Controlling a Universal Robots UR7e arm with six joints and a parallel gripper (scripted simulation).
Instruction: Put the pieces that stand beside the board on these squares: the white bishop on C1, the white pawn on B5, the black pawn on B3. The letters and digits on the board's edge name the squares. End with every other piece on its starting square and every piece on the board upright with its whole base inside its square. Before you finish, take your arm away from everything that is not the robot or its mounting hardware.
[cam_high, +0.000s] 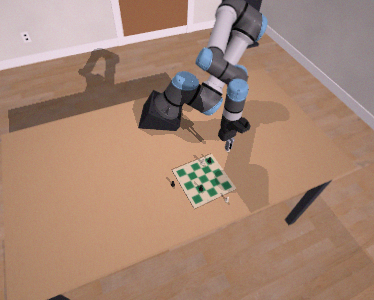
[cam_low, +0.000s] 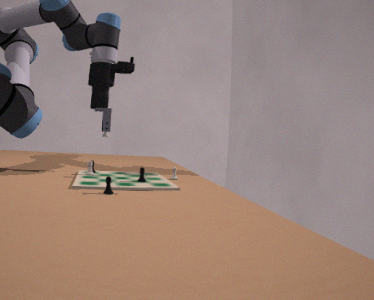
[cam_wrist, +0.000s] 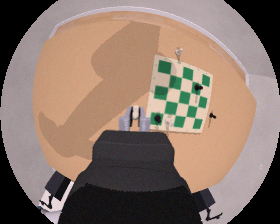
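Exterior view: the pincer (cam_high: 229, 145) (cam_low: 106, 131) (cam_wrist: 135, 113) was closed to a narrow gap on a small white piece, taken to be the white bishop (cam_low: 106, 134) (cam_wrist: 135, 113). The bishop hung above the desk (cam_high: 90, 200) (cam_low: 200, 235) (cam_wrist: 75, 65), its pale base showing below the fingertips, roughly upright. From the top view it was off the board (cam_high: 192, 202) (cam_low: 125, 188) (cam_wrist: 176, 129), on the side towards the desk's right edge.

The white pawn (cam_high: 227, 199) (cam_low: 174, 173) (cam_wrist: 179, 51) stood just beside the board, nearest the desk's long edge opposite the arm's base. The black pawn (cam_high: 173, 184) (cam_low: 108, 186) (cam_wrist: 213, 116) stood beside the board towards the desk's left edge. Both were upright and unplaced.

Handling, as judged: the bishop was probably light, stiff and rather smooth, liable to turn or slip if the grip sat on its tapered head. A hold on the body, with the base free, would suit it. The next move called for carrying it over C1 and lowering it vertically. Chief risk: the fingers brushing a standing piece, or release before the base sat flat.
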